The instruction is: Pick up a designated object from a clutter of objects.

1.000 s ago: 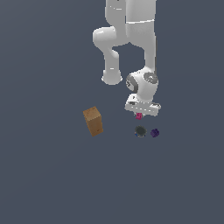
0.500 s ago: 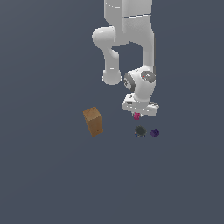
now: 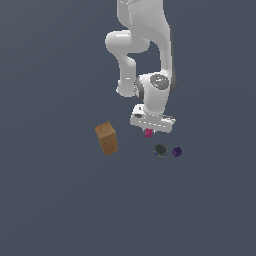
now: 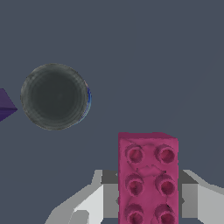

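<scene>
Gripper [image 3: 149, 131] has moved sideways towards the box, jaws clamped on the magenta studded brick [image 3: 148, 132], now lifted off the floor. Cardboard box [image 3: 106, 138] stands well apart on the exterior view's left; dark round object [image 3: 160, 150] and purple object [image 3: 176, 151] lie near, below-right.

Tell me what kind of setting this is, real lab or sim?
Looks like a simulated test scene, not a real room: a featureless flat grey ground with no walls or furniture, a lone white arm, and a few small props: brown box, magenta brick, dark round object.
</scene>
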`<state>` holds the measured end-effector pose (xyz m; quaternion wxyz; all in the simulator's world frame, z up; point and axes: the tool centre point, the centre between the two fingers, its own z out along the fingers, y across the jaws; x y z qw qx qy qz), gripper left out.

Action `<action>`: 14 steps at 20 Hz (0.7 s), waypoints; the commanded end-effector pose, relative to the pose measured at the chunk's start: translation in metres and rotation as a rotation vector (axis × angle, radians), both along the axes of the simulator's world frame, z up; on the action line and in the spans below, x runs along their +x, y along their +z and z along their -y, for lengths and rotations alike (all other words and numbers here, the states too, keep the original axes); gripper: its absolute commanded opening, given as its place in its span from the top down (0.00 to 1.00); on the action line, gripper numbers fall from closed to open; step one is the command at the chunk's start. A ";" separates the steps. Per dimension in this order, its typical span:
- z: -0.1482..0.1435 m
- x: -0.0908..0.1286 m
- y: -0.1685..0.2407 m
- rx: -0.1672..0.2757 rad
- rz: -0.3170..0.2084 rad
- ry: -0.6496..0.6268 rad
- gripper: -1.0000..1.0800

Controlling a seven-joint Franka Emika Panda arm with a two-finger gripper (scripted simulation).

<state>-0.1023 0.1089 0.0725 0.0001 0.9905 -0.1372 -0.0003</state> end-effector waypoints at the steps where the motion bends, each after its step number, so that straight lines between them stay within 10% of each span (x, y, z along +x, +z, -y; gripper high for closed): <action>1: 0.018 0.011 0.016 0.001 0.000 0.000 1.00; 14: 0.126 0.082 0.111 0.005 0.000 0.001 1.00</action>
